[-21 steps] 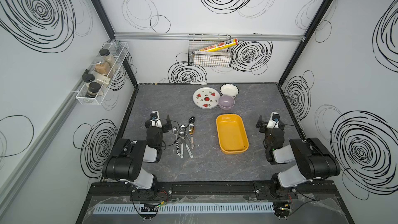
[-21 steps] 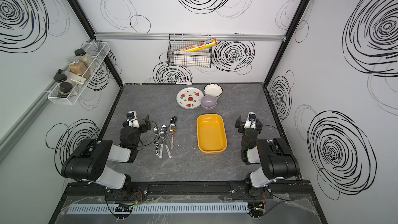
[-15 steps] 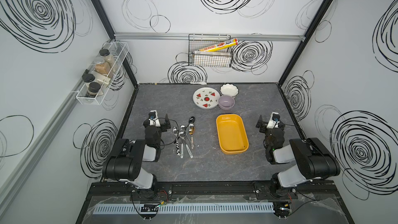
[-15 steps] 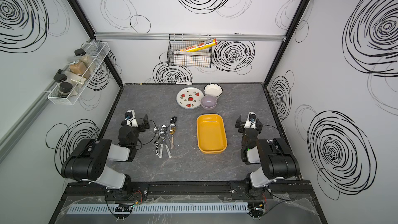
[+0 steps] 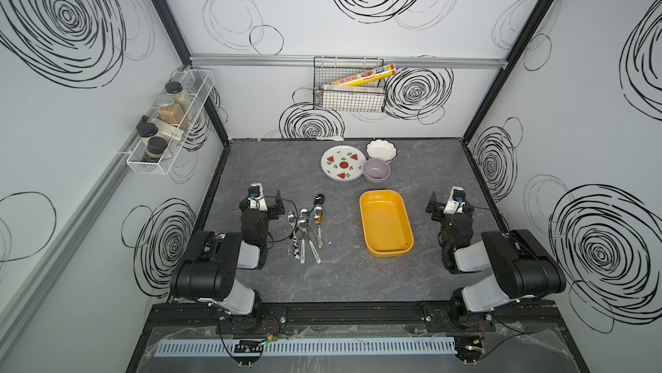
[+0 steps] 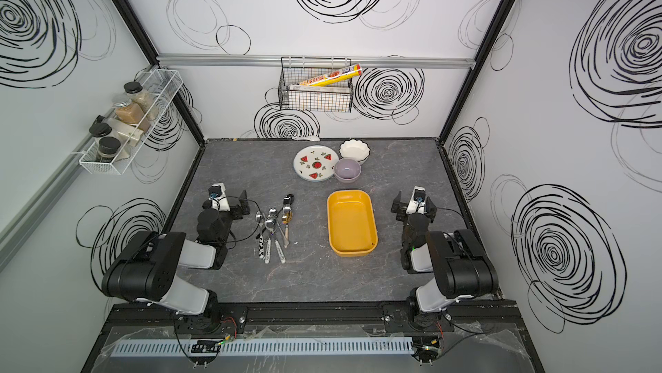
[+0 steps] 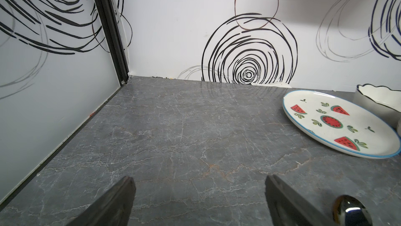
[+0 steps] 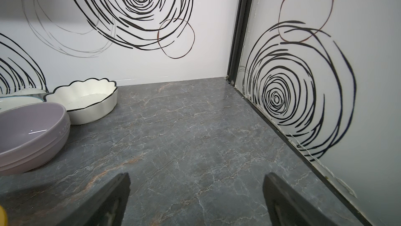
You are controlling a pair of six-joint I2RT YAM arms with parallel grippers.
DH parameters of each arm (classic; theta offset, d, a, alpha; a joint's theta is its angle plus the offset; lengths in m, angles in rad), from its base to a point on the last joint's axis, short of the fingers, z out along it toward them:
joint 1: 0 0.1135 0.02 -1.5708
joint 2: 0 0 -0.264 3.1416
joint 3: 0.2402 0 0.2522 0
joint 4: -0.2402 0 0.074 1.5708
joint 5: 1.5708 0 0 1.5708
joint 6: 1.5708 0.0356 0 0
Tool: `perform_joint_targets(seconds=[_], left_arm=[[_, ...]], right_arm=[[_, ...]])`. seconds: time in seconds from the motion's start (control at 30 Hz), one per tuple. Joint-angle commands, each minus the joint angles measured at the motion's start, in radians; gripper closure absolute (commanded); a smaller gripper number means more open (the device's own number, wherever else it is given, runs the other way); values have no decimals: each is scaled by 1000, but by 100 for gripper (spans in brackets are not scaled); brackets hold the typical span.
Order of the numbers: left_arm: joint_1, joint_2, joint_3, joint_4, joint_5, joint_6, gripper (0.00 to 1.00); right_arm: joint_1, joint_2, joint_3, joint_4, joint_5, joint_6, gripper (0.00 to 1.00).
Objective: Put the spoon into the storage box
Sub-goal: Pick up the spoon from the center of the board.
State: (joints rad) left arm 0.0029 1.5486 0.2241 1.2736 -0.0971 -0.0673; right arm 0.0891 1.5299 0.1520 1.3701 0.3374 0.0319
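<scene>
Standing by with spoons (image 5: 303,223) lying outside storage box (image 5: 385,224).
Holding left gripper (image 5: 265,202) and right gripper (image 5: 447,203) jaws wide apart, empty; noting spoons left of centre, storage box apart to their right.

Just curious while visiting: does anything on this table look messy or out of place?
Mildly. The spoons lie in a crossed, overlapping bunch beside the empty storage box, and a white spoon-like thing sits alone against the back wall, behind the plate. Nothing looks spilled.

The spoons (image 5: 303,222) are shiny metal, the storage box (image 5: 386,226) smooth plastic, the tabletop (image 5: 340,281) matt, marbled.
</scene>
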Motion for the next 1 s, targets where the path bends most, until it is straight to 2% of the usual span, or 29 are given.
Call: perform_joint_targets(seconds=[0.0, 0.27, 0.3, 0.4, 0.5, 0.53, 0.57, 0.63, 0.67, 0.7, 0.73, 0.77, 0.8, 0.83, 0.87, 0.9, 0.97], left_arm=[[-1, 6, 15, 26, 7, 3, 1], [4, 5, 14, 26, 14, 1, 1], [-5, 0, 6, 38, -18, -1, 1], [-65, -66, -59, 133, -233, -5, 1], [-132, -233, -70, 27, -285, 62, 1], [-151, -280, -59, -18, -309, 62, 1], [-167, -340, -39, -87, -369, -14, 1], [-171, -446, 2, -273, -376, -155, 1], [-178, -491, 5, -323, -386, -223, 1], [-191, -522, -10, -337, -434, -326, 1], [-197, -541, -37, -319, -461, -410, 1], [-196, -554, -78, -269, -450, -479, 1], [-196, -570, -108, -228, -402, -515, 1], [-197, -594, -108, -246, -317, -513, 4], [-204, -621, -80, -318, -216, -509, 7], [-230, -638, -30, -445, -173, -511, 9], [-307, -645, 81, -692, -158, -505, 13]], right_arm=[[-4, 7, 4, 34, 5, -9, 0], [-3, 6, 2, 34, 5, -10, 0], [-3, 6, 2, 34, 5, -9, 0], [-7, 6, 11, 16, -9, -6, 0], [-9, 4, 5, 26, -8, -6, 0], [-5, 0, 5, 33, 35, -4, 0], [3, -31, 7, -17, 66, 14, 0], [4, -75, -9, -25, 34, -8, 0], [26, -100, -44, 61, 79, -43, 0], [60, -181, -49, 2, 163, -47, 0], [66, -267, -39, -93, 184, -35, 0], [66, -370, -19, -221, 239, 64, 0], [66, -459, 13, -377, 300, 239, 0], [60, -544, 35, -493, 286, 358, 0], [50, -617, 45, -562, 186, 386, 0], [47, -676, 51, -603, 57, 360, 0], [47, -768, 76, -720, -130, 381, 2]])
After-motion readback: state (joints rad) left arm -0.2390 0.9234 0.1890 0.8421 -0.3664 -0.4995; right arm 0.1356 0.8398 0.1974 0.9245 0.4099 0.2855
